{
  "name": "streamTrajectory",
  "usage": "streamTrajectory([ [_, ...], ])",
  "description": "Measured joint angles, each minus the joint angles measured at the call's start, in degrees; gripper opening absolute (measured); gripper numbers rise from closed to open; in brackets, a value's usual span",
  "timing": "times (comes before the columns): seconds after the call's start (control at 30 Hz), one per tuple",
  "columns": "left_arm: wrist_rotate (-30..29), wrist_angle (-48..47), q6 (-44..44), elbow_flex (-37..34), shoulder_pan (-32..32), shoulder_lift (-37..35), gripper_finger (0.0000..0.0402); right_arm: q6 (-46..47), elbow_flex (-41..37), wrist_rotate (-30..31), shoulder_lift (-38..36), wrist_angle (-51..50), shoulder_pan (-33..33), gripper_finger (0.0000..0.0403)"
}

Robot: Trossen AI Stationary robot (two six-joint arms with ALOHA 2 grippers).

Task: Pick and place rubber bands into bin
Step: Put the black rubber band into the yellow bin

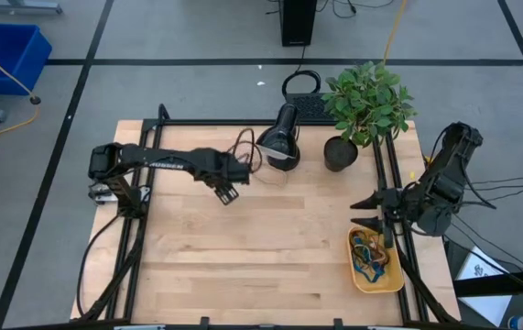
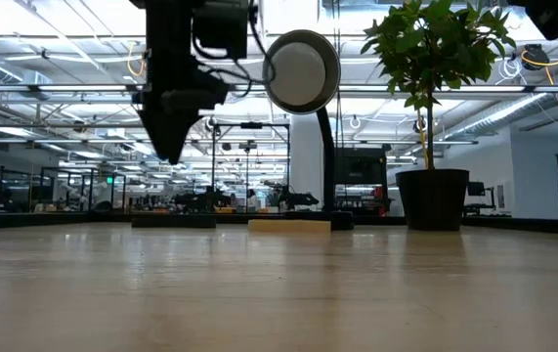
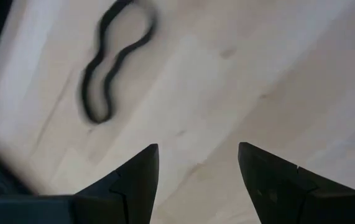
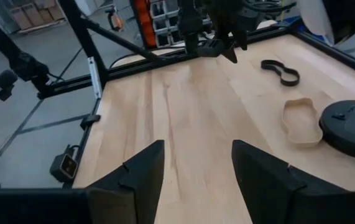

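My wooden bench (image 1: 243,247) fills the middle of the high view, edged by a black metal frame (image 1: 133,238). At the upper centre of that view a black lamp (image 1: 279,142) stands on the bench's far edge, its round head (image 2: 301,70) showing pale at the top centre of the low view. Just to its right a leafy potted plant (image 1: 364,105) sits in a dark pot (image 1: 340,153). A blue crate (image 1: 9,55) rests on the grey floor in the upper left corner, and a black box (image 1: 298,20) stands at the top centre.
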Motion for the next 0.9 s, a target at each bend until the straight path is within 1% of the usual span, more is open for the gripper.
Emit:
streamTrajectory([
  [0.1, 0.0, -2.1, 1.3, 0.0, 2.9, 0.0, 0.0227, 0.0, 0.0, 0.0, 0.0, 0.0, -1.3, 0.0183],
  [0.23, 0.2, -2.0, 6.0, 0.0, 7.7, 0.0, 0.0227, 0.0, 0.0, 0.0, 0.0, 0.0, -3.3, 0.0182],
  [0.53, 0.6, 1.4, 20.1, 0.0, 19.2, 0.0, 0.0227, 0.7, 0.0, -0.1, 0.0, 0.0, -6.5, 0.0183],
  [0.73, 6.2, 7.9, 29.8, -0.2, 26.1, 0.0, 0.0227, 0.9, 0.0, -0.1, 0.0, 0.0, -8.6, 0.0183],
  [0.9, 11.0, 14.4, 36.6, -3.6, 29.2, 0.0, 0.0227, 1.1, 0.0, -0.1, 0.0, 0.0, -10.8, 0.0183],
])
